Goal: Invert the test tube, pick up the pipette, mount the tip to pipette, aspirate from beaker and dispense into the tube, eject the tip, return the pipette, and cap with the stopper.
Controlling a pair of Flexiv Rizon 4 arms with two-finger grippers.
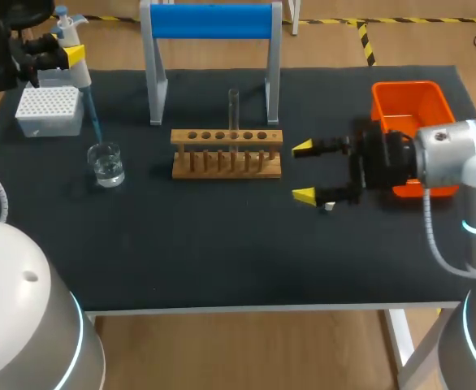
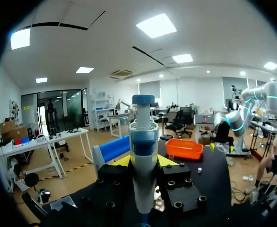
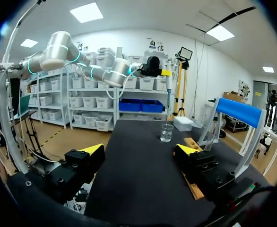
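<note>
The step in hand is, as I judge it, the aspiration from the beaker. The left gripper [image 1: 66, 55] is over the far left corner of the table [image 1: 222, 260] and is clamped on the pipette [image 1: 82, 75]. In the left wrist view its 2 fingers press the white and blue body from both sides. A blue tip [image 1: 93, 118] is already mounted and points down to the beaker [image 1: 106, 165], which holds some clear liquid. The end of the tip is at the mouth of the beaker; I cannot tell if it is already under the liquid. The tip box [image 1: 49, 110] stands just behind the beaker.

The test tube [image 1: 233, 114] stands upright in the wooden rack [image 1: 227, 152] in the middle of the table, well apart from the beaker. The right gripper [image 1: 305, 172] is beside the right end of the rack, with its 2 fingers wide apart and nothing between them. A small white piece [image 1: 327, 206] lies just beside its nearer finger. It is perhaps the stopper, but it is too small to be sure. The orange bin [image 1: 411, 106] is behind the right arm.

The next move, in my opinion, needs the tip to sit under the liquid while the pipette draws it in. After this the pipette should rise straight up, clear of the beaker's rim, and go over to the tube. The mouth of the tube is narrow, so the tip must be well centred above it before the liquid is released.
</note>
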